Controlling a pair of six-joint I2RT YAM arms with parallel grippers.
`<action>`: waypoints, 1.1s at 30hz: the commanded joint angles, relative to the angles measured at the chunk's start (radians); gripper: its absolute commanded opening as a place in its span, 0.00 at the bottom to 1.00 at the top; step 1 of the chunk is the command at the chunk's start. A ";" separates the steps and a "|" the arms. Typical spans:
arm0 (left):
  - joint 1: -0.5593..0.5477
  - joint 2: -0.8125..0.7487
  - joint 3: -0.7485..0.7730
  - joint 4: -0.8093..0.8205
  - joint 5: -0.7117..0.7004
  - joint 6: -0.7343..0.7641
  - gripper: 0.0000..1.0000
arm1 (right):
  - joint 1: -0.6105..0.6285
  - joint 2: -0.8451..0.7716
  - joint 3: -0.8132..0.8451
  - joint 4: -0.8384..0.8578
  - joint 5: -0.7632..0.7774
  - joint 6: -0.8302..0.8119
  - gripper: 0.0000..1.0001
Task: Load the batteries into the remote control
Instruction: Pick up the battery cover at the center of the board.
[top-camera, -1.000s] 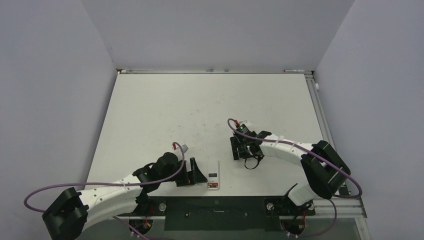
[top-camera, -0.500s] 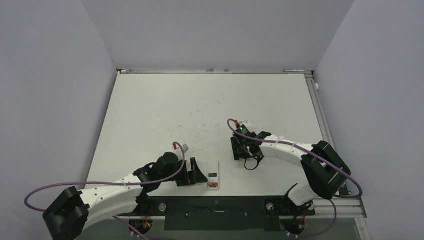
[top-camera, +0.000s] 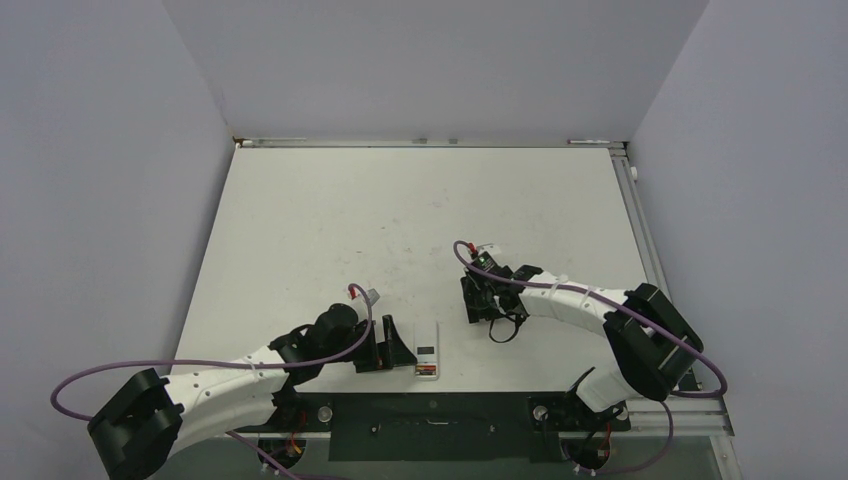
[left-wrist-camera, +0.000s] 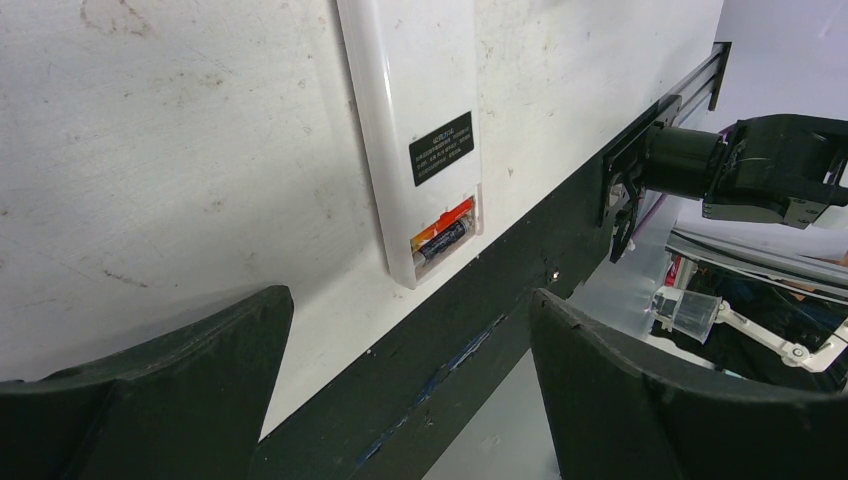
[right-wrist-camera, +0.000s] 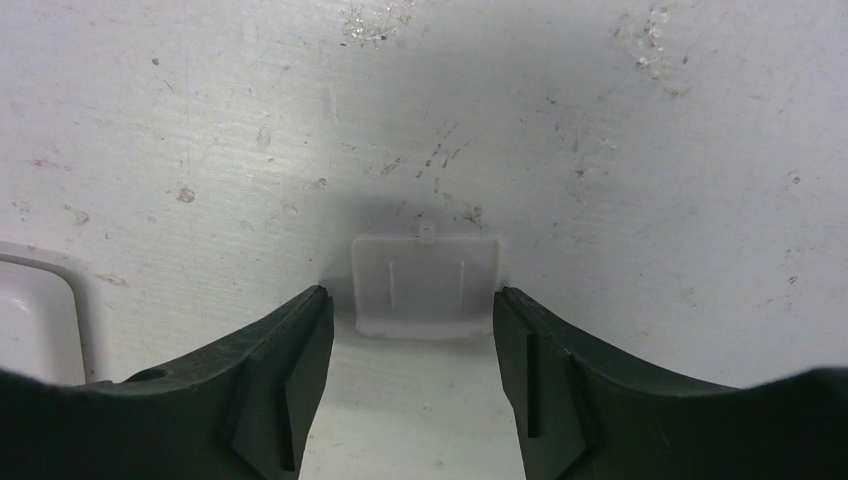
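You lose the far end of the remote control (left-wrist-camera: 415, 130) past the picture's top edge, ahead of the left gripper (left-wrist-camera: 410, 297). Its label (left-wrist-camera: 441, 148) is too small to read, and the batteries show only partly in their slot. Between the fingers of the right gripper (right-wrist-camera: 412, 300), the near edge of the cover (right-wrist-camera: 425, 285) stays visible. To that gripper's left, a white rounded piece (right-wrist-camera: 35, 320) is cut off by the frame and a finger. From above, the gripper hides the cover.

The table (top-camera: 400, 200) holds one remote control (top-camera: 427, 350), two batteries (left-wrist-camera: 441, 240) (inside it) and one small cover (right-wrist-camera: 427, 283).
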 joint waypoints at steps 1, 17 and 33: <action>0.004 0.018 -0.005 -0.058 -0.015 0.020 0.86 | 0.022 0.015 -0.043 -0.074 -0.041 0.009 0.58; 0.005 0.021 -0.010 -0.056 -0.014 0.021 0.86 | 0.036 0.018 -0.048 -0.076 -0.020 0.033 0.50; 0.005 0.004 0.018 -0.086 -0.016 0.026 0.86 | 0.035 -0.068 -0.028 -0.077 -0.040 0.065 0.27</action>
